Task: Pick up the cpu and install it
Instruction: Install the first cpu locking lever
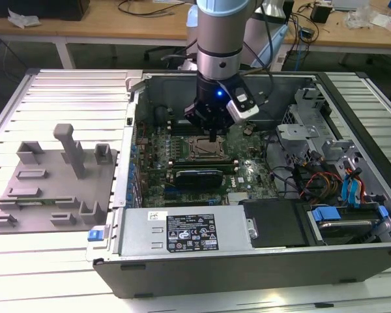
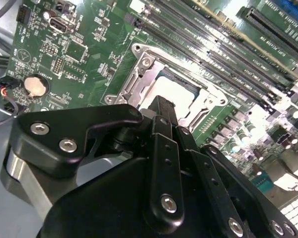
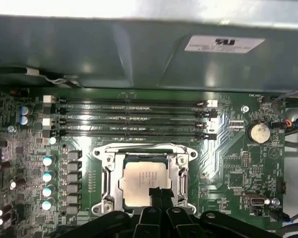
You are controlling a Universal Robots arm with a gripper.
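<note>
Gripper (image 3: 158, 192) fingers pressed together, over cpu (image 3: 141, 179): pale silver square seated in socket (image 3: 105, 174).

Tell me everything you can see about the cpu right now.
The cpu is a small flat square chip with a pale silver-grey metal top carrying faint print. It lies flat inside the metal-framed socket on the green motherboard. In both wrist views the gripper tip is at its near edge; actual contact cannot be confirmed.

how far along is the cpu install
The cpu already lies inside the socket frame on the green board. The tool is right above it, fingertips at the chip's edge; it is not gripping it. Nothing shows the chip locked down.
</note>
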